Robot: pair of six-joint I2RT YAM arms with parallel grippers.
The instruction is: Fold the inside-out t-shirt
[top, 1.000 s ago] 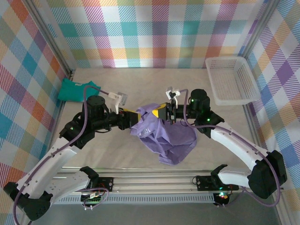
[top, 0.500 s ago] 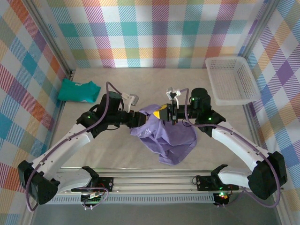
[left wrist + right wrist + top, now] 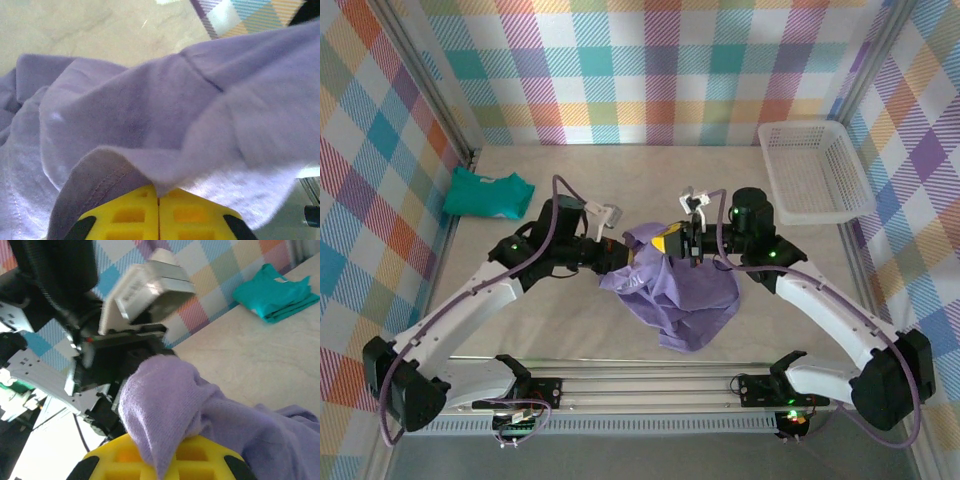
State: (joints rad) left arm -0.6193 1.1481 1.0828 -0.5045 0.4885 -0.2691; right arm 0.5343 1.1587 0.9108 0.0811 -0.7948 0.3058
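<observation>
**A:** What's the cloth like?

**B:** The lavender-purple soft cotton t-shirt [image 3: 672, 296] is a limp, matte knit, bunched into deep folds. A stitched hem curls up at the edge nearest the left wrist camera.

**A:** And what's around it?

**B:** It's on a pale beige tabletop [image 3: 560, 325], smooth and faintly mottled. Pastel plaid fabric walls [image 3: 650, 60] close in three sides, and a ribbed aluminium rail [image 3: 650, 385] runs along the near edge. A white plastic mesh basket [image 3: 817, 213] sits at the far right. A folded teal-green garment [image 3: 488, 193] lies flat at the far left, well apart from the shirt.

**A:** Where's the shirt relative to the arms?

**B:** It's in the middle of the table, between them. Its upper edge is lifted off the surface and the rest sags towards the rail.

**A:** What are the grippers doing?

**B:** The left gripper [image 3: 159, 199] has its yellow fingers pressed flat together, with the hem pinched at the tips. The right gripper [image 3: 667, 243] is just beside it and also clamped on the shirt. A fold of fabric is draped over its yellow fingers and hides where they meet.
</observation>
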